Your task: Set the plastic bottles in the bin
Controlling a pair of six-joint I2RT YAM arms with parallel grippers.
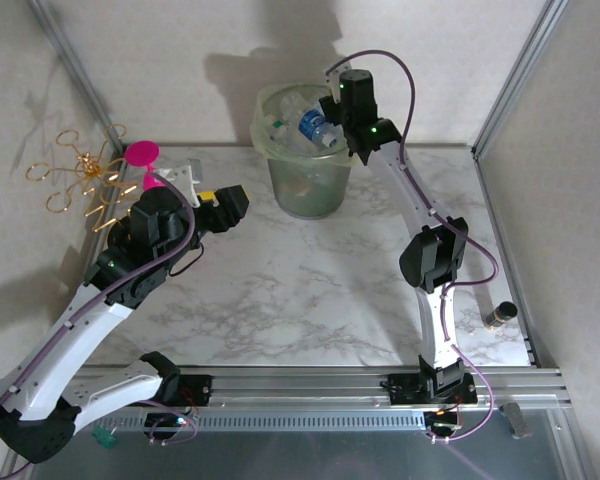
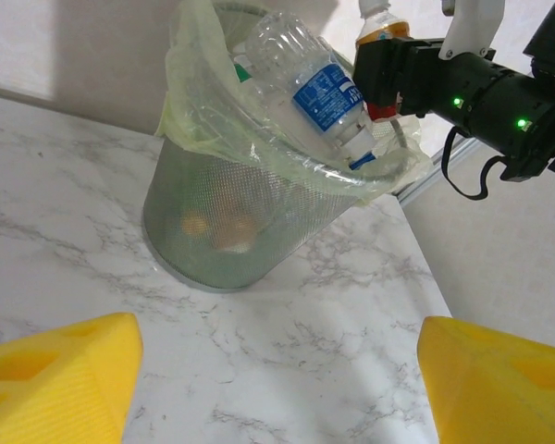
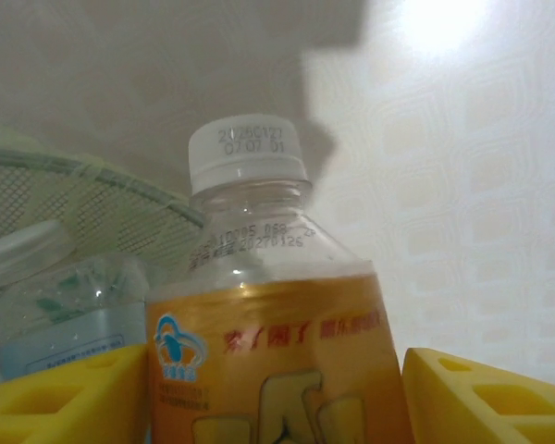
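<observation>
here, the right claw [image 3: 277,356] hovers at the far right rim of the bin [image 2: 213,231], with an orange-label bottle [image 3: 268,277] standing upright between its yellow fingers [image 3: 65,393]. the bottle's white cap and clear neck rise above the fingers. its label sits just beside both pads, but i cannot tell whether they press it or have let go. from the left wrist view that bottle pokes up above the dark claw body, over the rim and not down inside.

a blue-label bottle [image 2: 310,88] lies tilted across the top of the bin, cap end down toward the right rim, resting on the liner bag [image 2: 199,111] folded over the edge. a clear bottle [image 3: 37,287] with a white cap shows just left of the orange one. more clear shapes lie heaped inside, and blurred brownish shapes show through the pale-green wall near the bottom.

the bin stands at the far middle of the marble tabletop [image 1: 300,290]. the left claw [image 2: 273,351] hangs well apart from it on the left, high over the tabletop and facing the bin. its yellow fingers are spread wide with nothing between them.

a pink ornament [image 1: 140,153] with gold wire [image 1: 75,180] sits at the far left corner, just behind the left arm.
</observation>
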